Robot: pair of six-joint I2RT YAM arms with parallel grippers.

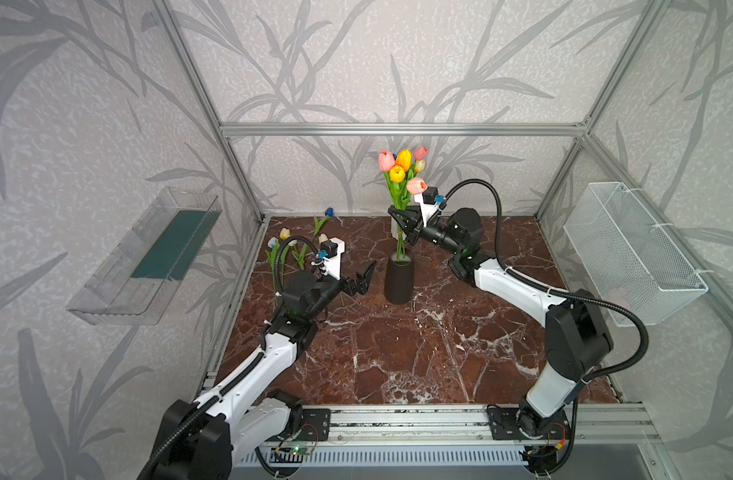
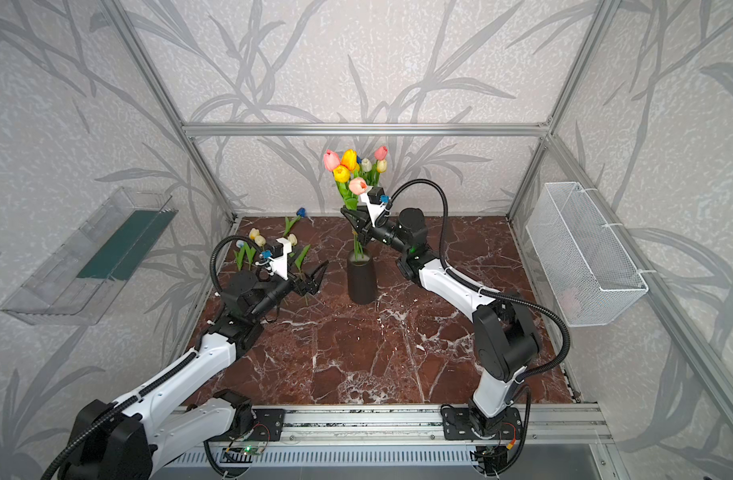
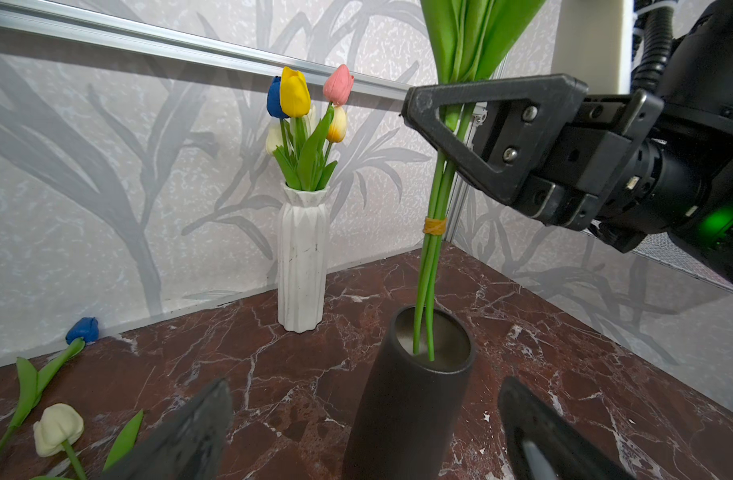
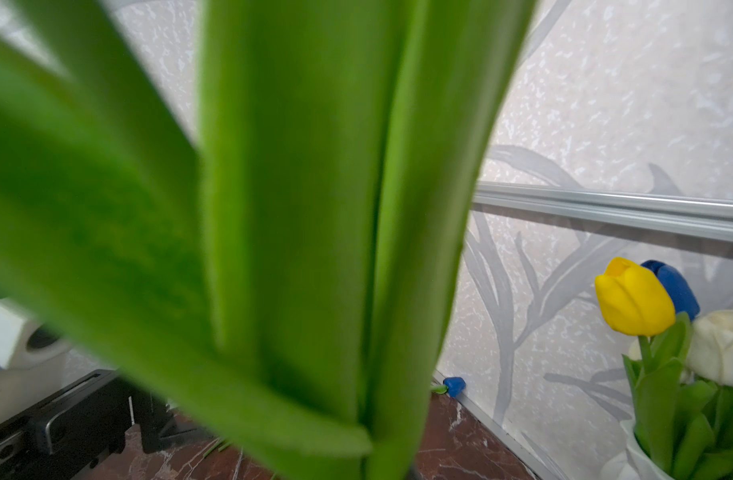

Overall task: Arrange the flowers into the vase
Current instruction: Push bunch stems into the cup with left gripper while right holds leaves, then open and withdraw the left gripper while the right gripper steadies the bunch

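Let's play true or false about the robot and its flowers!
1. The right claw is shut on a bunch of tulips. True.
2. The white vase holds flowers. True.
3. The bunch's stems dip into the white vase. False: they dip into the black vase.
4. The left claw holds a tulip. False: it is open and empty.
5. No tulips lie on the table. False: several loose tulips lie there.

Flowers' leaves (image 4: 298,208) — blurred, edge-cut
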